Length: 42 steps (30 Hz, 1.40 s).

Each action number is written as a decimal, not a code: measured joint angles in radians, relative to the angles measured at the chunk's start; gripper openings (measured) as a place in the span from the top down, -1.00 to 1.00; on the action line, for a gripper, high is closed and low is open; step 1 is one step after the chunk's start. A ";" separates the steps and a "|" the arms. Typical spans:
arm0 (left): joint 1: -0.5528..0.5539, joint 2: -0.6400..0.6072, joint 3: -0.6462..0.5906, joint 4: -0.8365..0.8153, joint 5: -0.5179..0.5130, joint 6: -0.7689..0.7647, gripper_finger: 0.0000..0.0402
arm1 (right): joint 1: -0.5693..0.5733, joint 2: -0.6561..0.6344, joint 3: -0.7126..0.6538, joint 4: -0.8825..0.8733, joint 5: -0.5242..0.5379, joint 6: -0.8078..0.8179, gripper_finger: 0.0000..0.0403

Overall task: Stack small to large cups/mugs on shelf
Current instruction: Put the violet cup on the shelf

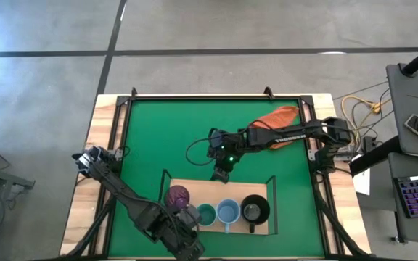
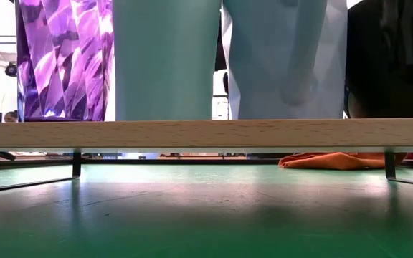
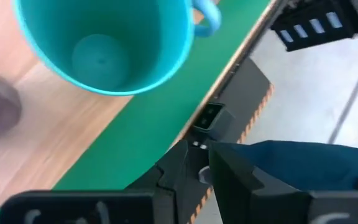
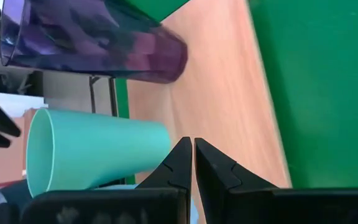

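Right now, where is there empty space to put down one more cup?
The shelf is bare along its far strip, behind the teal cup, blue mug and black mug, which crowd its near edge. The green mat is open left of the right gripper.

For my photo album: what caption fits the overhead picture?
Four cups, purple tumbler to black mug, lined up on a wooden shelf.

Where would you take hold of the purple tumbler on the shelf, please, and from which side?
Probably by its rim, from above. The tumbler stands upright and open-topped at one end of the row on the shelf. The teal cup stands close beside it, and the left claw is also close by, so a side approach looks cramped. It has no handle. One finger inside and one outside the wall should hold.
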 joint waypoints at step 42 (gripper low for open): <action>0.023 -0.483 -0.215 -0.588 -0.463 0.304 0.74 | 0.346 -0.137 0.237 -0.182 0.474 0.213 0.94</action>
